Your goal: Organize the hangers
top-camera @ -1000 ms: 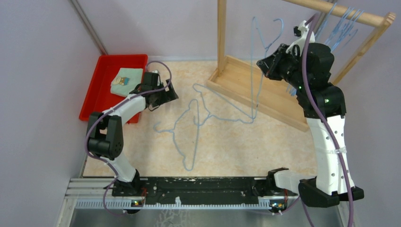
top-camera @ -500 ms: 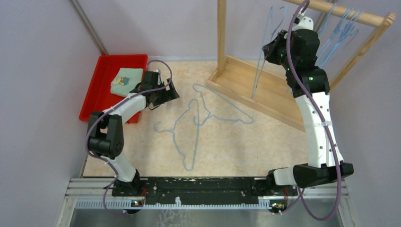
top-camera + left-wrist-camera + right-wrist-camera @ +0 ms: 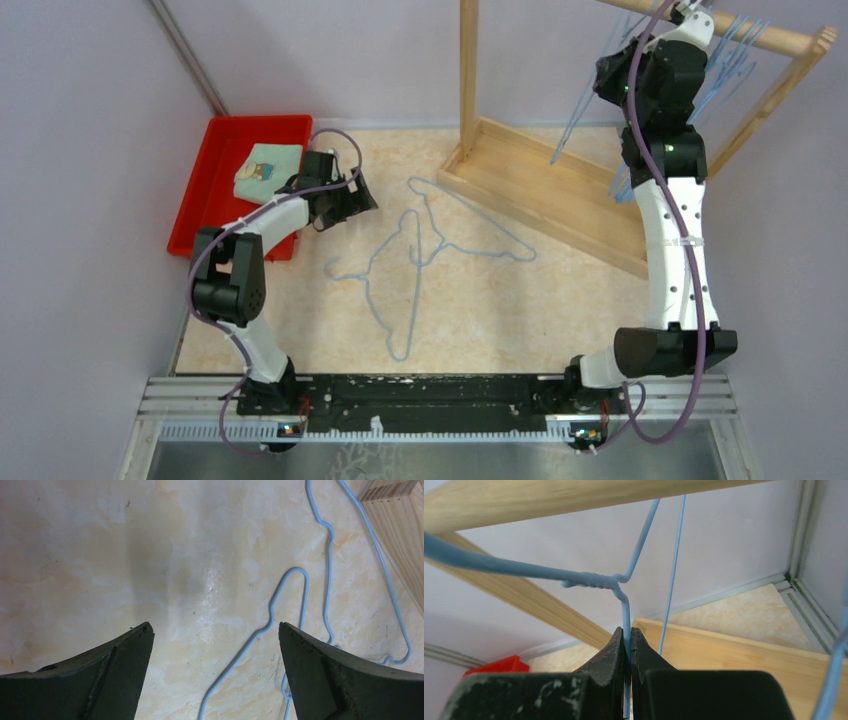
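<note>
The right gripper (image 3: pixel 628 642) is clamped on a light-blue hanger (image 3: pixel 625 611), gripping its wire just under the wooden rack's rail (image 3: pixel 549 500). The left gripper (image 3: pixel 215 635) gapes wide and empty near two hangers (image 3: pixel 400 270) lying flat beside that rack.

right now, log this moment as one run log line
right gripper: shut on thin light-blue wire hanger by wooden rack rail | left gripper: open, empty | two more hangers: flat on beige table
</note>
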{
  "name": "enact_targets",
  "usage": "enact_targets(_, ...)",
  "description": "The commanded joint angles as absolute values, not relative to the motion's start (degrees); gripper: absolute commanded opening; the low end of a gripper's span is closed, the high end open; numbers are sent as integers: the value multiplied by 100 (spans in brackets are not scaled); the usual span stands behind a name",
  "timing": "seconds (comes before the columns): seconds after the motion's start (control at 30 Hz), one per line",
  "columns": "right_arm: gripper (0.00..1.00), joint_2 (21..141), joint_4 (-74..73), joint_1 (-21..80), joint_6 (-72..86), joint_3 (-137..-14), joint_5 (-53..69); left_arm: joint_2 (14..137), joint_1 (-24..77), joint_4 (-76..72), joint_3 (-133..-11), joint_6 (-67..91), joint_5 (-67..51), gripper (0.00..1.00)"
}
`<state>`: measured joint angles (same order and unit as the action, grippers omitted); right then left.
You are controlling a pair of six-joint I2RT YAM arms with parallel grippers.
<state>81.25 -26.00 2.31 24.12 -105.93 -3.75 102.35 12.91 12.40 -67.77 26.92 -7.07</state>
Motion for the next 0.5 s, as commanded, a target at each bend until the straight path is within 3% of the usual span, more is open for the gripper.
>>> enact_targets(0.0, 0, 8118, -2190, -240, 2697, -10434, -366, 10219, 1219, 1103, -6792, 2642, -781, 100)
enact_targets(0.33, 1, 7809, -2195, -545, 2905, -9523, 1, 10082, 1136, 1152, -6666, 2643, -792, 100)
enact_targets(0.47, 31, 7657, -2153, -545, 2887, -9360, 126, 10032, 1140, 1168, -6631, 2666, -801, 100)
